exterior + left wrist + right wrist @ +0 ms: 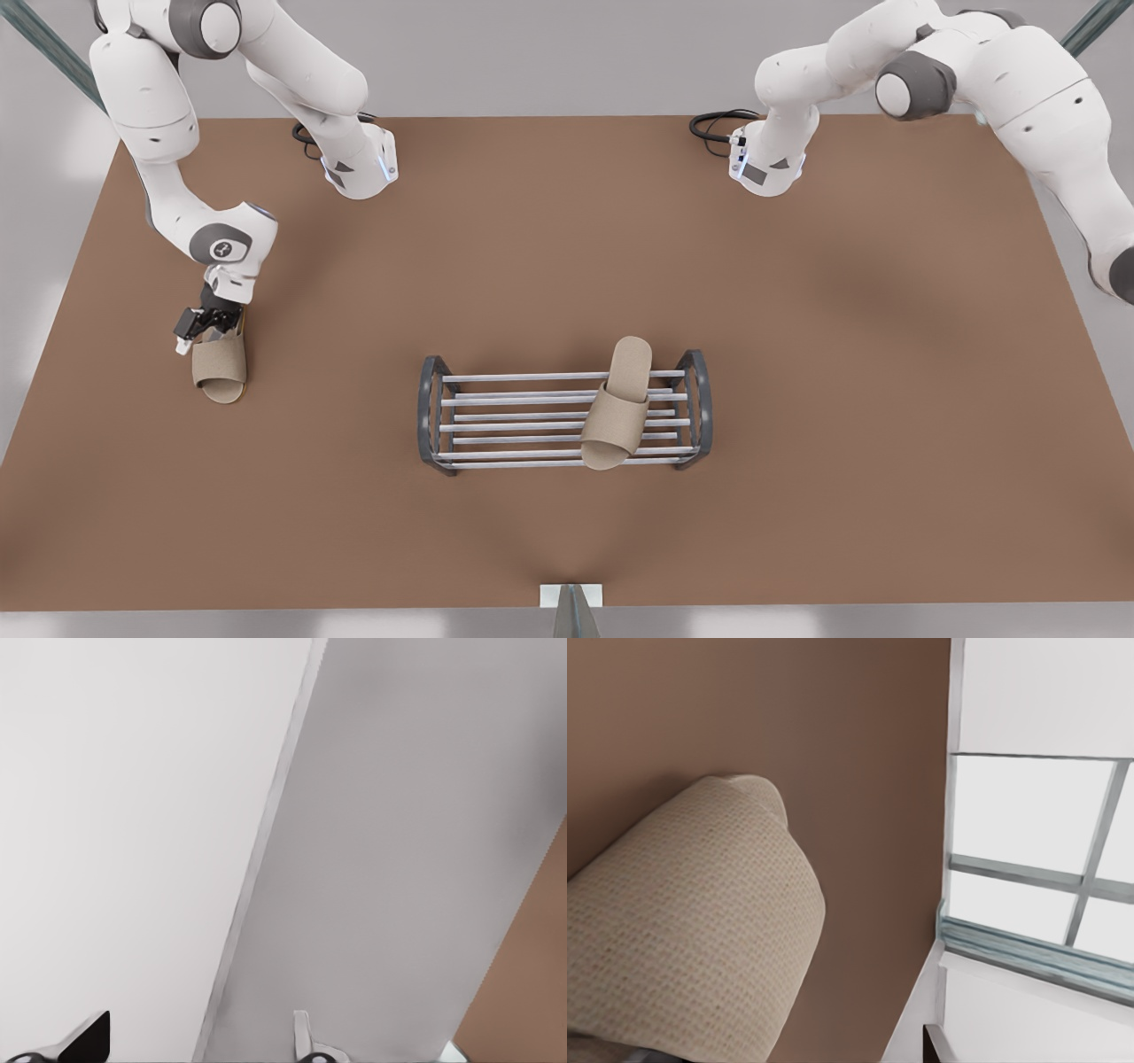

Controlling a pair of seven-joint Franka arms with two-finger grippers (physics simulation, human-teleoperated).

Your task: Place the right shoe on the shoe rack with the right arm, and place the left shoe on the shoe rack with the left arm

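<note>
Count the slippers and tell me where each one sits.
2. One slipper lies across the shoe rack rods near its front-view right end. The other is on the table at the front view's left, at the right end effector.

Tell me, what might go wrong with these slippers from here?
1. The right gripper sits at the open edge of the second slipper's strap. Carried from there, the slipper could droop, swing or slip out.
2. The racked slipper lies askew on the shoe rack, with its heel past the far rods. A bump while the other is set down might tip it off.
</note>
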